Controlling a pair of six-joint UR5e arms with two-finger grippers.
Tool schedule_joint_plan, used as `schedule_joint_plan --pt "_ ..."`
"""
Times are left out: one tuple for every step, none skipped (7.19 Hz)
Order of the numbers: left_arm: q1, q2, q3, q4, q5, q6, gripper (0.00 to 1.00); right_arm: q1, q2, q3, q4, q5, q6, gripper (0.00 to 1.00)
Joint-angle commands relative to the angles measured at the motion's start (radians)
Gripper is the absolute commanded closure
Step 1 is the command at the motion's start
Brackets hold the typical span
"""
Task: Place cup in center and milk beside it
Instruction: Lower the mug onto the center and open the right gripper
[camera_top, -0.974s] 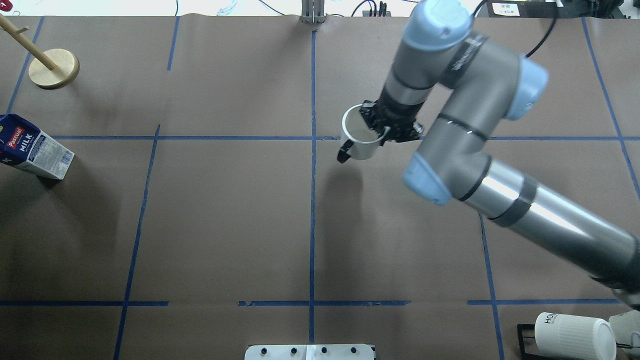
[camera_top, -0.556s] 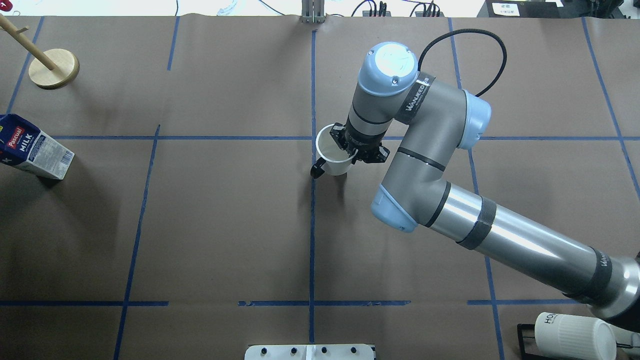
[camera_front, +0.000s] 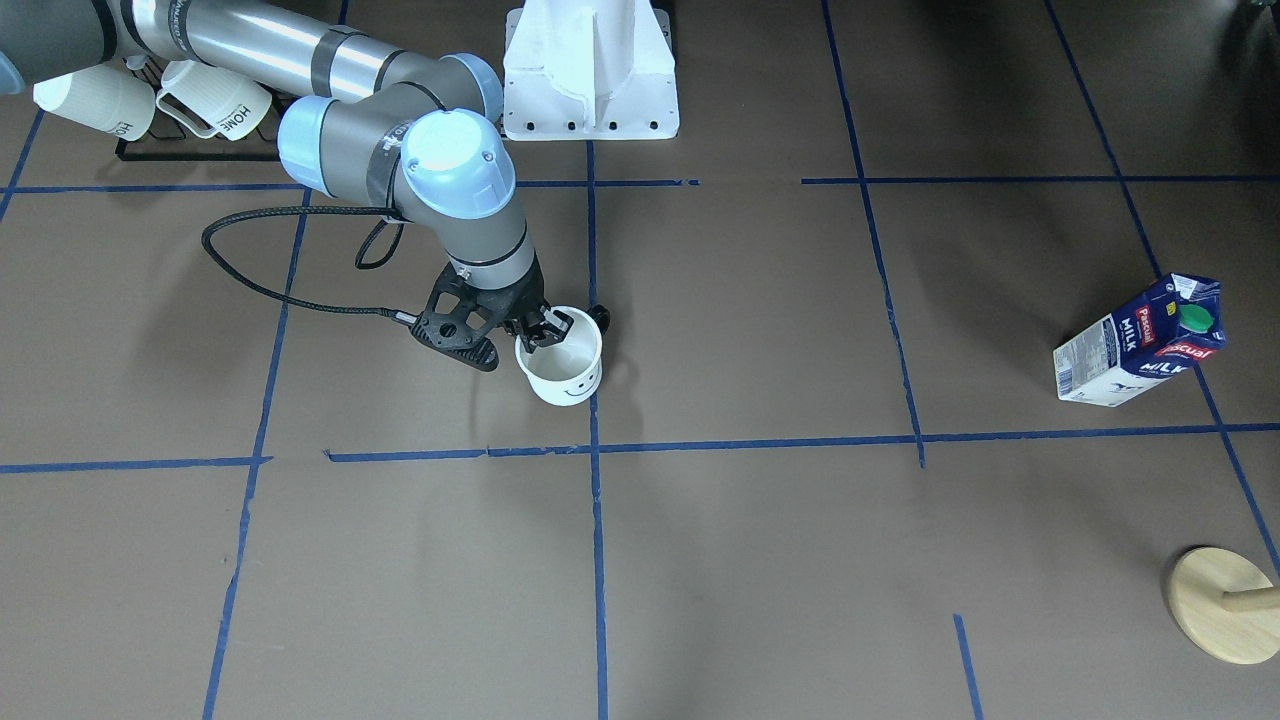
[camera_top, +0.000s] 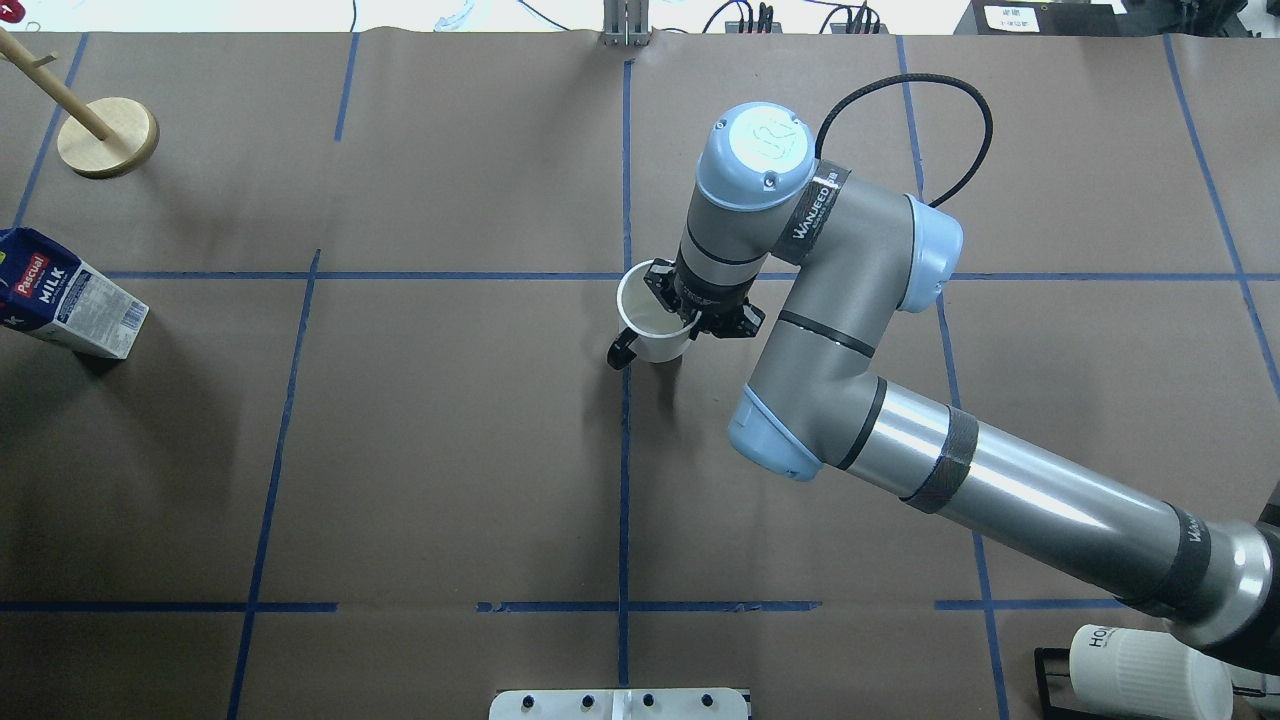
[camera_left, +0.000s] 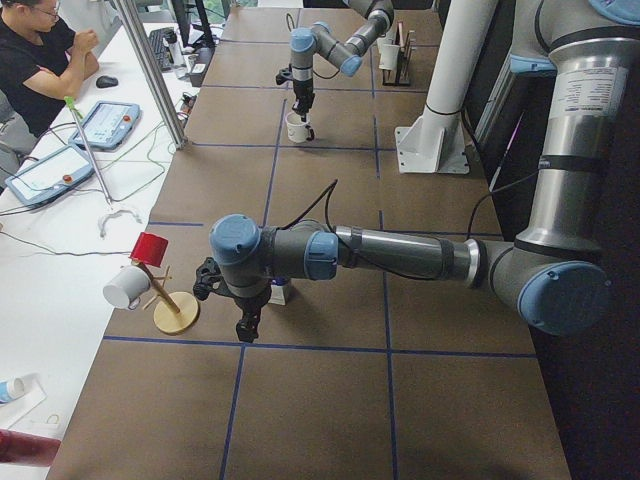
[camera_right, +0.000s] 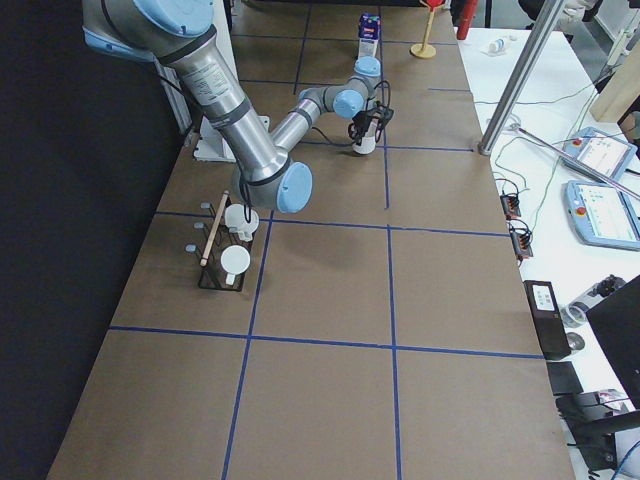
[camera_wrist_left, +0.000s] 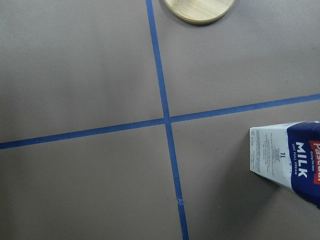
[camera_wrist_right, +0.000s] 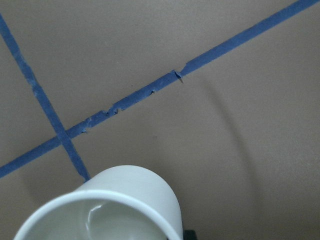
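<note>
Right gripper (camera_top: 685, 316) pinched smooth white smiley-face mug (camera_front: 563, 368) by its rim, fingertips half hidden; left gripper (camera_left: 244, 322) opening: cannot tell.

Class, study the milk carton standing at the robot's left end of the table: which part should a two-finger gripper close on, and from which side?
Grip the milk carton across two opposite flat side walls, below the gabled top with the green cap. It stands upright and tall, so a level approach from the side probably suits best; the sloped top offers poor purchase.
</note>
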Motion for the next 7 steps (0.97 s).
schedule_joint_plan --pt "0.001 -0.001 0.000 0.000 0.001 0.000 0.00 -0.002 -0.005 0.000 0.005 0.001 -0.006 0.42" --pt "0.001 -0.001 0.000 0.000 0.001 0.000 0.00 -0.002 -0.008 0.003 0.005 0.000 -0.006 0.00" --pt "0.001 -0.001 0.000 0.000 0.001 0.000 0.00 -0.002 -0.010 0.009 0.010 0.000 -0.006 0.00" --pt "0.001 -0.001 0.000 0.000 0.001 0.000 0.00 0.000 -0.010 0.015 0.014 -0.002 -0.006 0.00" --pt "0.001 -0.002 0.000 0.000 -0.001 0.000 0.00 0.007 -0.011 0.021 0.014 0.000 -0.006 0.00" --pt "0.001 -0.002 -0.002 -0.002 -0.002 0.002 0.00 0.023 -0.013 0.034 0.011 0.004 -0.009 0.00" --pt "-0.001 -0.002 -0.009 -0.008 0.001 0.000 0.00 0.039 -0.014 0.050 0.005 0.012 -0.009 0.00"
